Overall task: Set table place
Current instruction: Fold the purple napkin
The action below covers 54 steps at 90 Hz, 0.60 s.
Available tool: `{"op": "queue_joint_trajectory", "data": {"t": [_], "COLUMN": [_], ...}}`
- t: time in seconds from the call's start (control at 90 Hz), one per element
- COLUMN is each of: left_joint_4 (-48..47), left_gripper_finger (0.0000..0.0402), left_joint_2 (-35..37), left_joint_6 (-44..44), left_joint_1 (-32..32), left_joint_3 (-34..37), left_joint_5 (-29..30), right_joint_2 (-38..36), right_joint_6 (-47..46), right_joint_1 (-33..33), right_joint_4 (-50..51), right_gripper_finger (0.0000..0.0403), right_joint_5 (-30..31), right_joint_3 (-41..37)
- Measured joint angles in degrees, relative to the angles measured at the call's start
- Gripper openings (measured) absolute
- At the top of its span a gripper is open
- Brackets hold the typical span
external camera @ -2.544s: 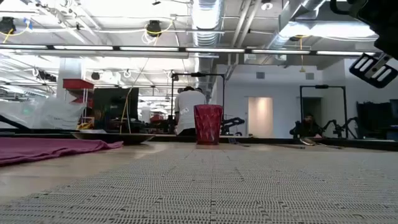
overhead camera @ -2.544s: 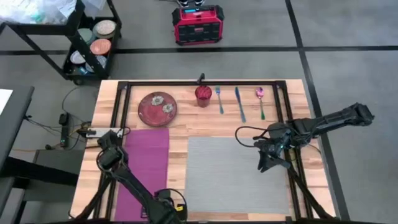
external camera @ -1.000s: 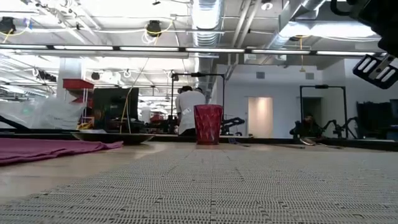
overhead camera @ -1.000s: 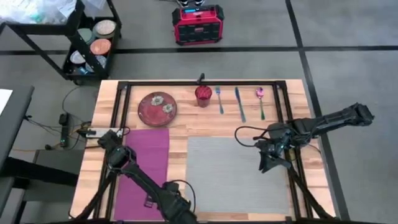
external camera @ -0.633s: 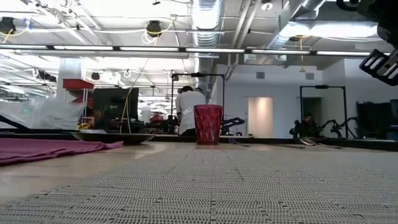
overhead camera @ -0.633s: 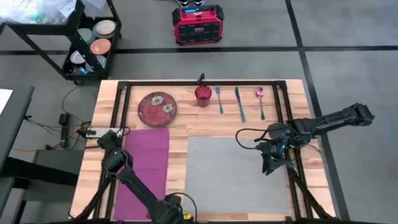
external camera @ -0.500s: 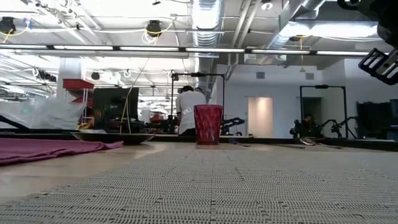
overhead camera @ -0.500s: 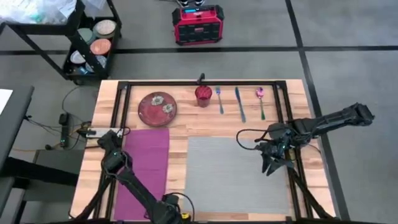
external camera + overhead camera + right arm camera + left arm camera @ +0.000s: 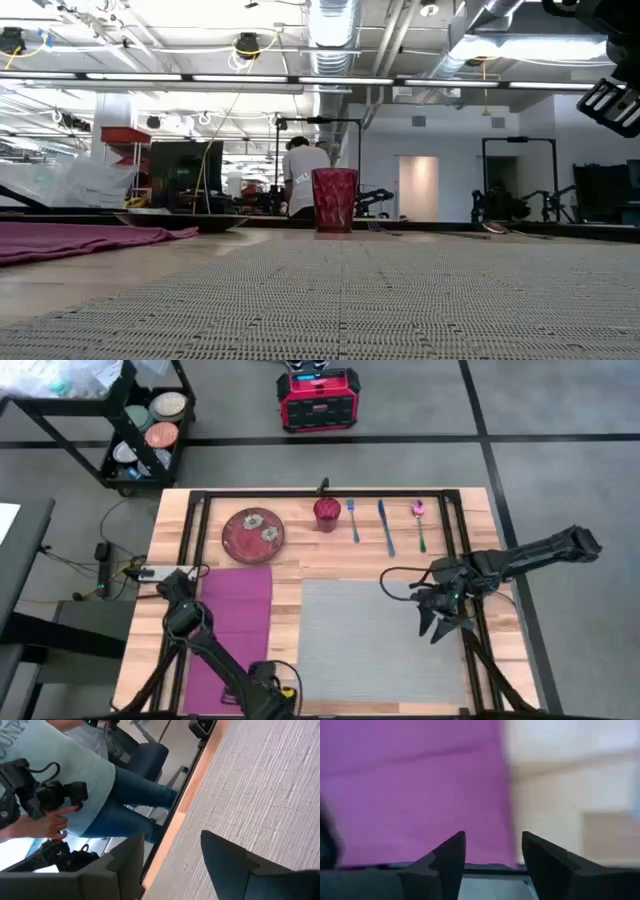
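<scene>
The grey placemat (image 9: 380,642) lies flat on the near right of the wooden table (image 9: 470,510); the magenta napkin (image 9: 232,625) lies beside it on the left. A red plate (image 9: 252,532), a red cup (image 9: 327,512), a fork (image 9: 353,520), a knife (image 9: 385,526) and a spoon (image 9: 419,522) sit along the far edge. My right gripper (image 9: 441,626) hangs open above the placemat's right part (image 9: 260,785). My left gripper (image 9: 263,693) is open over the napkin's right edge (image 9: 502,795) near the table's front.
A black shelf cart (image 9: 140,430) with bowls stands off the far left corner and a red box (image 9: 318,400) on the floor behind the table. A person (image 9: 65,785) stands beyond the table's edge in the right wrist view.
My left gripper has moved toward the table's left edge along the near end of the napkin. My right gripper has drifted a little toward the right edge above the placemat. Both stay open. Nothing on the table has moved.
</scene>
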<state>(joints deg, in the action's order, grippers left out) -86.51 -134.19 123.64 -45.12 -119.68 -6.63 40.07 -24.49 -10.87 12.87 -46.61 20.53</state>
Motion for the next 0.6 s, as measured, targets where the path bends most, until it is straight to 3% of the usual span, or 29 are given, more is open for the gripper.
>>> {"op": "queue_joint_trajectory", "data": {"t": [0.156,0.256,0.367,0.6], "left_joint_4": [8.0,11.8,12.6,8.2], "left_gripper_finger": [0.0165,0.0164,0.0164,0.0164], "left_joint_2": [-1.3,-4.1,-4.6,-4.3], "left_joint_6": [0.2,1.9,3.4,6.2], "left_joint_1": [-0.3,-0.7,-1.1,-1.4], "left_joint_3": [0.0,0.0,-0.1,-2.9], "left_joint_5": [0.9,-2.0,-4.8,-4.4], "right_joint_2": [0.0,0.0,0.0,0.0], "right_joint_6": [-1.0,-1.0,-1.0,-1.0], "right_joint_1": [0.0,0.0,0.0,0.0], "right_joint_4": [0.0,0.0,0.2,1.0], "right_gripper_finger": [0.0184,0.0184,0.0183,0.0183], "right_joint_5": [0.0,0.0,0.0,0.1], "right_joint_3": [0.0,0.0,0.0,0.0]}}
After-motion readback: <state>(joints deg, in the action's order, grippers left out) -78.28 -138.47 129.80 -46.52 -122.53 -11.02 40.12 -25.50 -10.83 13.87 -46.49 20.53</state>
